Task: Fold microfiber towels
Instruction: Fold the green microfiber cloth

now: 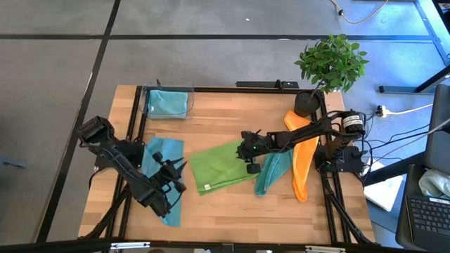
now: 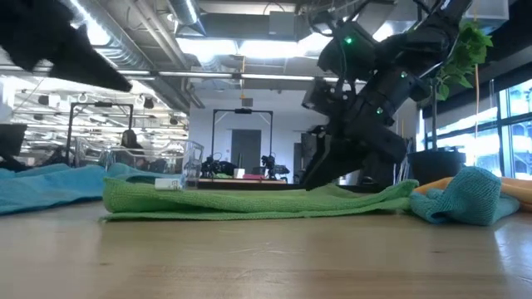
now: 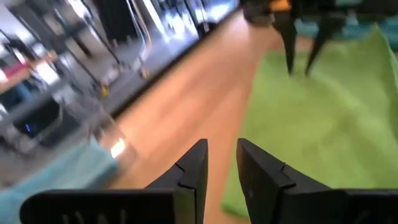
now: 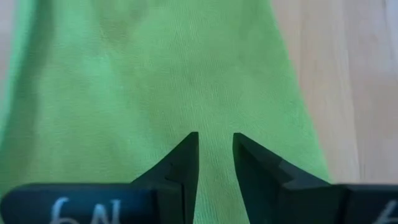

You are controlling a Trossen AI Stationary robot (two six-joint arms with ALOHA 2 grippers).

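Lying across the middle of the wooden table (image 1: 225, 211), the lime green towel (image 1: 221, 166) sat mostly flat with a small white tag at its near left corner; the right gripper (image 1: 247, 150) hung just over the towel's right end, its two dark fingers (image 4: 180, 163) held a narrow gap apart with only green cloth showing between them and nothing pinched; from table height that gripper's tips came down close to the cloth, though I could not tell whether they touched it; the left gripper (image 1: 169, 171) hovered beside the towel's left edge, over the bare wood between the green towel and a light blue towel (image 1: 163, 156), its fingers (image 3: 194, 171) likewise slightly parted and empty; that blue towel lay spread under the left arm, running toward the table's near edge; a teal towel (image 1: 271, 171) sat bunched just right of the green one, touching an orange towel (image 1: 302, 158) stretched along the right side; a second light blue towel (image 1: 167, 102) rested inside a clear box (image 1: 147, 98) at the far left corner; a potted plant (image 1: 330, 67) stood at the far right corner.
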